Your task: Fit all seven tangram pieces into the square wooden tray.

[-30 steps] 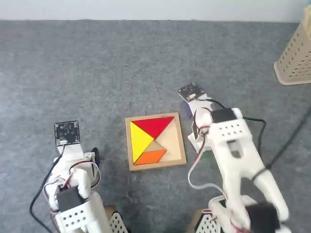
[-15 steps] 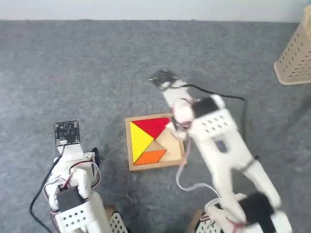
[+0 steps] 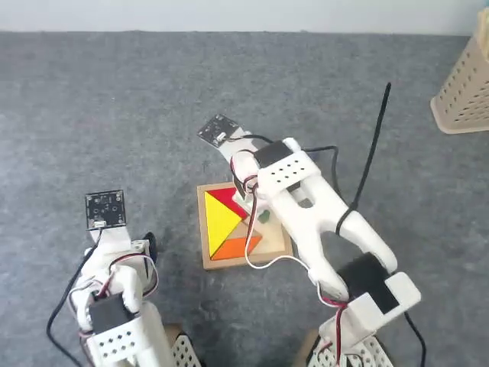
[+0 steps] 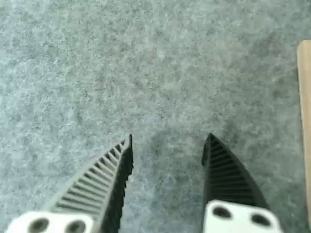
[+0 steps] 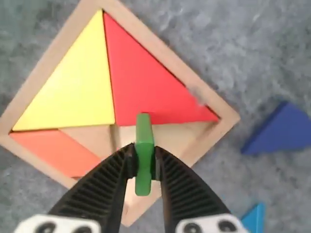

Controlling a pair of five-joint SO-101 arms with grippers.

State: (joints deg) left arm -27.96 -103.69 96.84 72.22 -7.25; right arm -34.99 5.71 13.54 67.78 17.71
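Note:
The square wooden tray lies mid-table and holds a yellow triangle, a red triangle and an orange parallelogram. My right gripper hangs over the tray's bare wooden part, shut on a green piece held on edge. That green piece peeks out beside the right arm in the high view. The right wrist view has the yellow triangle, red triangle and orange piece seated inside the tray rim. My left gripper is open over bare carpet, left of the tray's edge.
On the carpet outside the tray lie a dark blue triangle and a smaller light blue triangle. A beige perforated basket stands at the far right. A black cable arcs up from the right arm.
The right arm has swung left from beside the tray's right edge to above the tray, carrying the green piece. The left arm has not moved.

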